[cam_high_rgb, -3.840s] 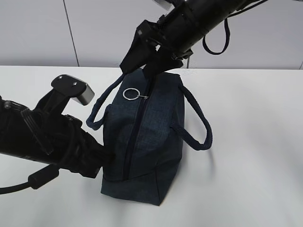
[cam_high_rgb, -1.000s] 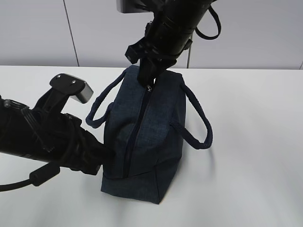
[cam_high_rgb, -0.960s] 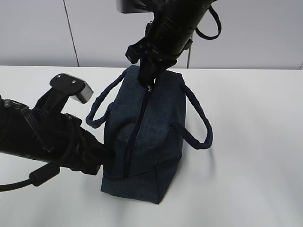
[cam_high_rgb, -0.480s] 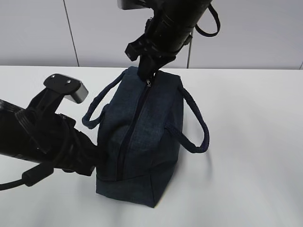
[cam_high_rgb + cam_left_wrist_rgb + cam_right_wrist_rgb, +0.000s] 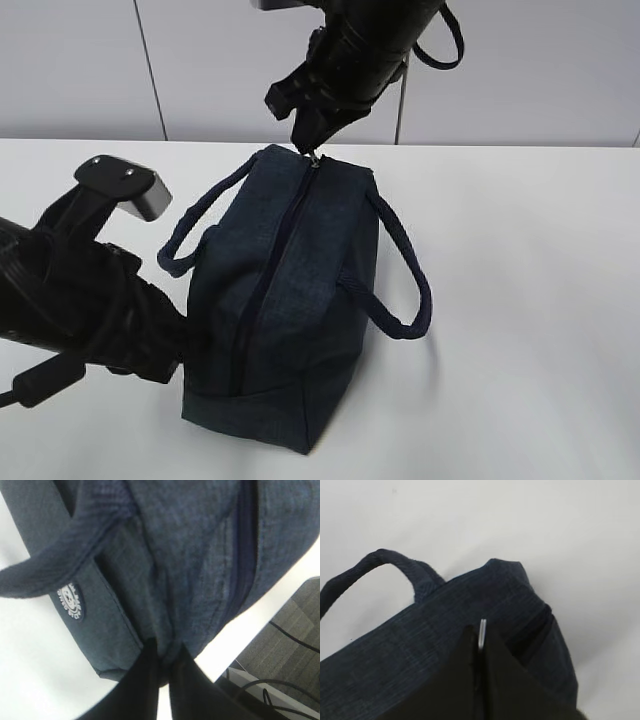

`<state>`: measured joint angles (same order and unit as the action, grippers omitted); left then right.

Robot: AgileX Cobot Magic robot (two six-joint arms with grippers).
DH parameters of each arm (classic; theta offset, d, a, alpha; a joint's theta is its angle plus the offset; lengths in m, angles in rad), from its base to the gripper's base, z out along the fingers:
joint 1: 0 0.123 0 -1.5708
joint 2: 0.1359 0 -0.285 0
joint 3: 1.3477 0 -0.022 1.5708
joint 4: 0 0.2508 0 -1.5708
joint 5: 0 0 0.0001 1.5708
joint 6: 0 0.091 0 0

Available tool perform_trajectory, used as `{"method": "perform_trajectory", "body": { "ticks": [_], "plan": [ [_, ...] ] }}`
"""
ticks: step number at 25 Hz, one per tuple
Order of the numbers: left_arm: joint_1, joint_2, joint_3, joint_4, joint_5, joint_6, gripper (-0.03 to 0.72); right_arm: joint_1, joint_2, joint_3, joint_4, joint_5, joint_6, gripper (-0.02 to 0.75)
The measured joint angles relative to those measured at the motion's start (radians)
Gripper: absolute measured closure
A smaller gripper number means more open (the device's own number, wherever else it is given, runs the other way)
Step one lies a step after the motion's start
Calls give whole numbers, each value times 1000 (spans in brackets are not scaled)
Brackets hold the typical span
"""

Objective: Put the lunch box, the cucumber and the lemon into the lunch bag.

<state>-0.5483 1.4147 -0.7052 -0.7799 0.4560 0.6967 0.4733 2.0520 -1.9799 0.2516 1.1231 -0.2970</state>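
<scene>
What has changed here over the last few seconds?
The right gripper took hold of the zipper ring, which earlier lay free on the bag. The bag slid toward the camera with the left gripper. That gripper stays clamped on the bag's end; the zipper stays closed.

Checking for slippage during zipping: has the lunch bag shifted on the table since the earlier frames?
Yes. The lunch bag has slid left and toward the camera across the table; its near bottom corner sits lower-left than before.
</scene>
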Motion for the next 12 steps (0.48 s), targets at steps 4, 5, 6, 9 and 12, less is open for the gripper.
{"method": "perform_trajectory", "body": {
  "ticks": [4, 5, 6, 9, 12],
  "plan": [
    [0, -27, 0, 44, 49, -41, 695, -9, 2, 0, -7, -24, 4, 738],
    [0, -32, 0, 54, 58, -51, 695, -11, 2, 0, -8, -26, 4, 738],
    [0, -36, 0, 69, 64, -69, 695, -11, 2, 0, -12, -29, 4, 738],
    [0, -46, 0, 111, 89, -116, 695, -11, 4, 0, -16, -35, 6, 738],
    [0, -55, 0, 132, 108, -137, 695, -11, 10, 0, -16, -37, 10, 738]
  ]
}}
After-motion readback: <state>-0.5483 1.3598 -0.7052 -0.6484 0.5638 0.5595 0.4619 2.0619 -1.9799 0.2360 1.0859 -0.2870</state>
